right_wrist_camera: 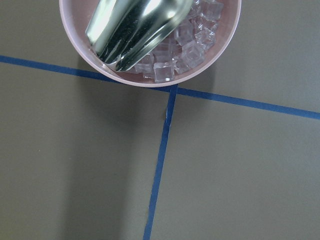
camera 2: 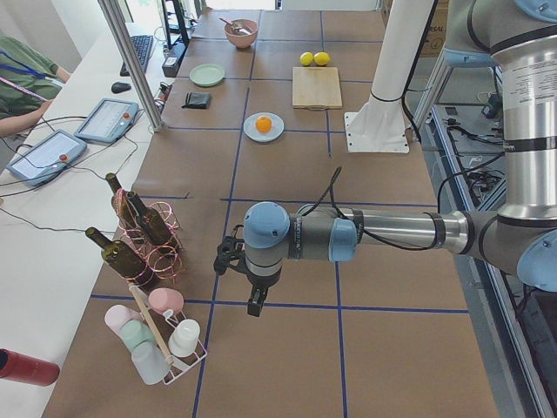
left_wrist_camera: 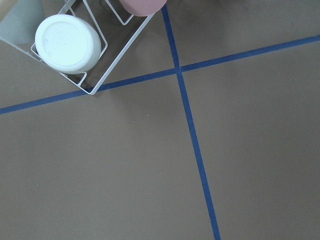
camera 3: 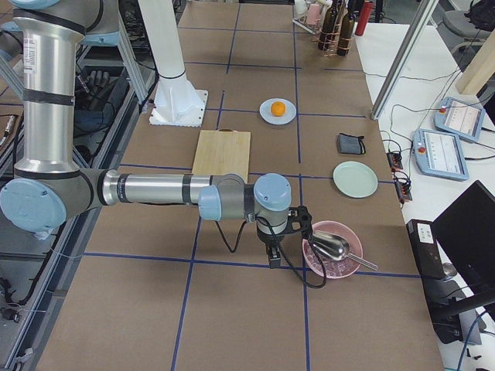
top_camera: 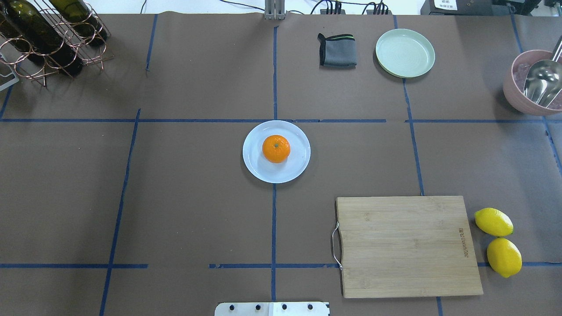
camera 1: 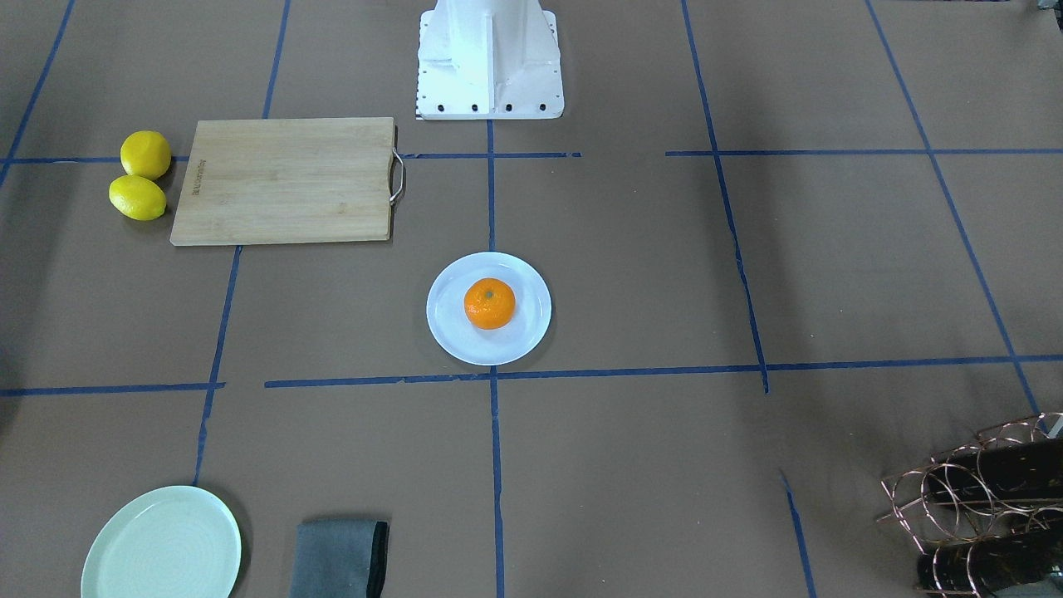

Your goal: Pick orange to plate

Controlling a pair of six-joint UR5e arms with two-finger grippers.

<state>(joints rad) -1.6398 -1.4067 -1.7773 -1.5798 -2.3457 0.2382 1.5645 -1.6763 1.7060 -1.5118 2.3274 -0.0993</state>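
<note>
The orange sits stem-up near the middle of the white plate at the table's centre; from overhead the orange rests slightly back of the plate's centre. Both arms are far from it. In the exterior left view my left gripper points down over the table's left end, near the bottle rack. My right gripper shows in the exterior right view, pointing down beside the pink bowl. No fingers show in either wrist view, so I cannot tell whether either gripper is open or shut.
A bamboo cutting board lies on the right, with two lemons beside it. At the back stand a mint-green plate, a folded grey cloth, a wire bottle rack and a pink bowl of ice with a scoop. A cup rack stands at the left end.
</note>
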